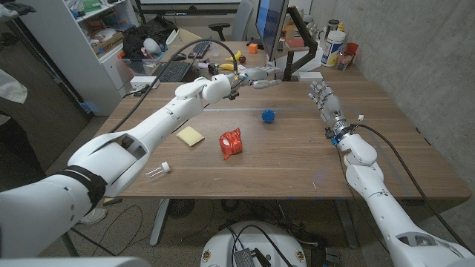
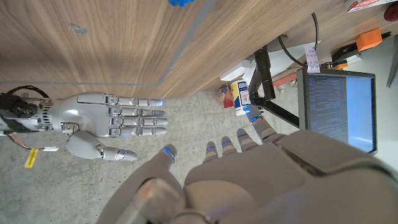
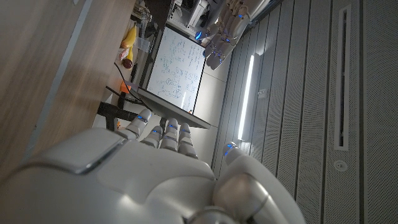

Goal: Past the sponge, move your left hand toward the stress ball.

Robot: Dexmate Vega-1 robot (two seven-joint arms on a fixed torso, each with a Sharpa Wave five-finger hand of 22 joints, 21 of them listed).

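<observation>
The blue stress ball (image 1: pixel 268 115) lies on the wooden table (image 1: pixel 297 159), right of the middle. The yellow sponge (image 1: pixel 191 136) lies nearer and to the left, beside the left forearm. My left hand (image 1: pixel 260 76) hovers over the table's far edge, beyond the ball, fingers stretched out and apart, holding nothing. In the left wrist view my left hand (image 2: pixel 249 168) points past the table edge, with a sliver of the ball (image 2: pixel 181 2) at the picture's border. My right hand (image 1: pixel 324 100) stands at the right with fingers straight and spread, and is also seen as the right hand (image 2: pixel 112 121).
A crumpled red wrapper (image 1: pixel 231 143) lies between sponge and ball. A small clear vial (image 1: pixel 158 170) sits near the front left edge. A monitor (image 1: pixel 272 26) on a black stand, a keyboard (image 1: pixel 172 72), a banana (image 1: pixel 226 67) and bottles (image 1: pixel 334 48) crowd the space behind the table.
</observation>
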